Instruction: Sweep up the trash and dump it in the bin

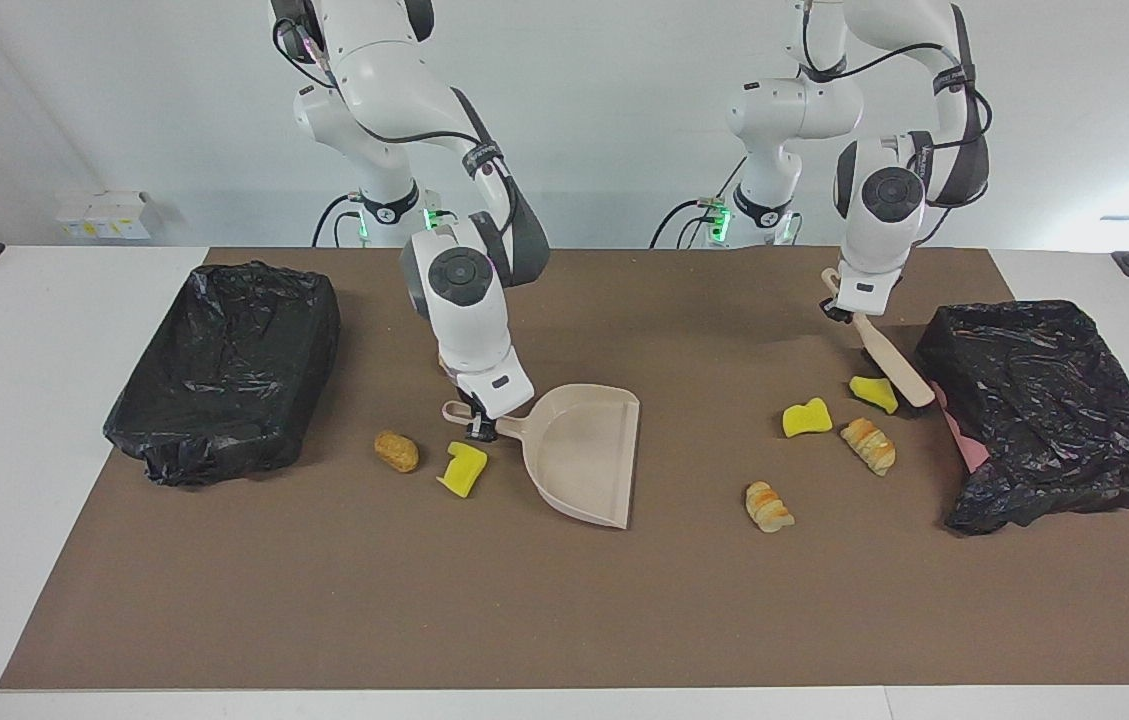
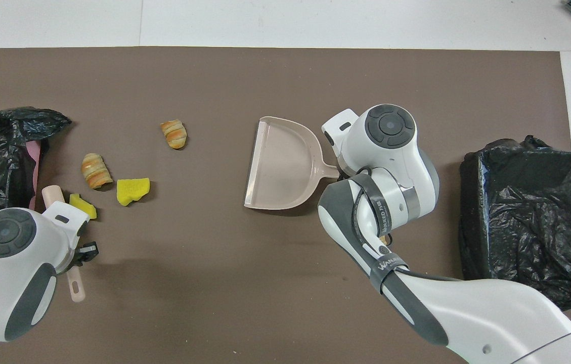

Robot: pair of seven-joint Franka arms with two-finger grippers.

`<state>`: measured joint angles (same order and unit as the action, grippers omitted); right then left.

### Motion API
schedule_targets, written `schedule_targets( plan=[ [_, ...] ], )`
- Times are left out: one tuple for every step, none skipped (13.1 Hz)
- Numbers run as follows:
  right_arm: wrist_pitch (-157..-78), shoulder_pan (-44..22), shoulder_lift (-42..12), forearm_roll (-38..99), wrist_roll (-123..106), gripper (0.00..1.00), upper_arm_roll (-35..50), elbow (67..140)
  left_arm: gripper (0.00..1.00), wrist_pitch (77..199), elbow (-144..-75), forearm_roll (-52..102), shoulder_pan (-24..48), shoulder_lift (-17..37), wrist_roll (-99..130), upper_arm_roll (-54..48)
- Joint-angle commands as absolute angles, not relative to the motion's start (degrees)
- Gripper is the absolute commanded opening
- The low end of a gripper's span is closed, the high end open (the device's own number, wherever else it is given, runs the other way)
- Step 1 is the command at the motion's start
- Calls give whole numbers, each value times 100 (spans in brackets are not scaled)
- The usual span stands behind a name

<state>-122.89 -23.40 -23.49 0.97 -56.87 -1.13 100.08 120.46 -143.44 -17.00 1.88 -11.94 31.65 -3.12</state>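
Both my grippers hold tight: right gripper (image 1: 480,425) on the dustpan (image 1: 586,455), left gripper (image 1: 846,310) on the brush (image 1: 890,365). Sweeping too hard could knock the trash (image 1: 872,392) past the pan.

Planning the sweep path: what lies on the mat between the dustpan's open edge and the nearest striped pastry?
Nothing: between the dustpan and the striped pastry the brown mat is bare, plain in the overhead view.
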Motion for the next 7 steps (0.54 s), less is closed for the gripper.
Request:
schedule_targets(
  plan=[
    [-12419, -2417, -2435, -244, -5810, 0, -79, 10046, 0, 12348, -14073, -1372, 324, -775, 2674, -308],
    [-12402, -2417, -2435, -446, -5810, 0, -79, 10046, 0, 12357, -13871, -1014, 343, -652, 2620, -308],
    [-12384, -2426, -2435, -518, -5818, 0, -79, 10046, 0, 12366, -13643, -758, 351, -468, 2576, -334],
    [-12358, -2426, -2426, -606, -5827, 0, -79, 10046, 0, 12366, -13423, -521, 352, -327, 2453, -334],
    [-12288, -2426, -2417, -833, -5836, 0, -70, 10046, 0, 12366, -13317, -275, 360, -256, 2304, -351],
    [-12235, -2426, -2400, -1044, -5836, 0, -70, 10046, 0, 12375, -13272, -90, 517, -237, 2137, -343],
    [-12200, -2426, -2391, -1211, -5906, 0, -62, 10046, 0, 12401, -13202, 121, 588, -194, 1962, -343]
  ],
)
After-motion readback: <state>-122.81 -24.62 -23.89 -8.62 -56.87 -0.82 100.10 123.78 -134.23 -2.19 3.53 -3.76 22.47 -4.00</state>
